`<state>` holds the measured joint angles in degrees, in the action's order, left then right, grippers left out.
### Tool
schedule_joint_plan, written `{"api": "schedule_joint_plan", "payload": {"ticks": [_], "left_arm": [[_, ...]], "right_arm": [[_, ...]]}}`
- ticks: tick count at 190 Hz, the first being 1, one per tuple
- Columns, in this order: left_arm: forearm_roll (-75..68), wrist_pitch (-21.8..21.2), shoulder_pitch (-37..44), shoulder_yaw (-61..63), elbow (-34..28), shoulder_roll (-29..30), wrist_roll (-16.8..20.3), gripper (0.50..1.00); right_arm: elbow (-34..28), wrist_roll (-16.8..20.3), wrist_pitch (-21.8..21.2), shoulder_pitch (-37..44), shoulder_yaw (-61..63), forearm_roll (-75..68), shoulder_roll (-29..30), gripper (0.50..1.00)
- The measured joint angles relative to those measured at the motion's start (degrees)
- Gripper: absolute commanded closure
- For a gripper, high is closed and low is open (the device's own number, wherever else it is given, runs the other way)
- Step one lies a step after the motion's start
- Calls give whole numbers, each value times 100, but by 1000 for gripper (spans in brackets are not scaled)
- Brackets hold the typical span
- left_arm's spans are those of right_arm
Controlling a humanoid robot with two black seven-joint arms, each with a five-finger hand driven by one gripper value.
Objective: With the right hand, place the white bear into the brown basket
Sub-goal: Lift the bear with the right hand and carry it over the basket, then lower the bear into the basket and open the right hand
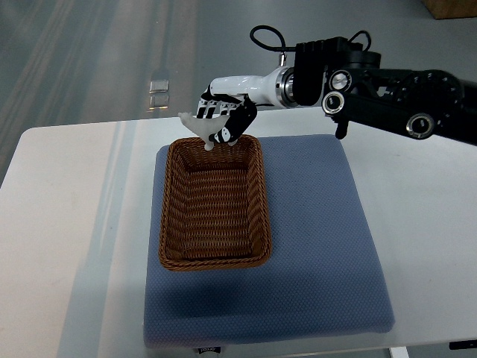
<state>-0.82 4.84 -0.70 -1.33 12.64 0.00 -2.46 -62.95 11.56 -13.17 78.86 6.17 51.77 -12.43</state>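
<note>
The right hand has its fingers wrapped tight around the white bear, up over the far rim of the brown basket; it should likely slide over the basket's middle; go low; then let go softly.

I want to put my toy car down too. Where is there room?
The blue mat is bare to the right of the brown basket. The white table is bare to the basket's left. The basket's far end is crowded: the right hand holds the white bear there.
</note>
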Motion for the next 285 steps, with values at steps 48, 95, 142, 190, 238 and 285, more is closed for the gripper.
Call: {"api": "schedule_joint_plan", "payload": {"ticks": [48,95,142,190,238,285], "left_arm": [[2,0,0,0,9,0,0,500],[2,0,0,0,-24,0,0,500],[1,0,0,1,-25,0,0,500],[0,0,0,1,-18,0,0,500],[0,0,0,1,-33,0,0,500],[0,0,-1,7,-17,0,0,500]], "right_arm": [[713,-5,319,-594,-2,85,956,1000],[1002,-10,565,-1054,15,211,1238,1000],[1095,-78,621,-1351,2,579,1244,1000],[1097,-84,623,-1491,-1,701,1244,902],[1092,-84,623,-1493,-1,703,1244,662],[1091,-82,623,-1391,66,694,1238,583]]}}
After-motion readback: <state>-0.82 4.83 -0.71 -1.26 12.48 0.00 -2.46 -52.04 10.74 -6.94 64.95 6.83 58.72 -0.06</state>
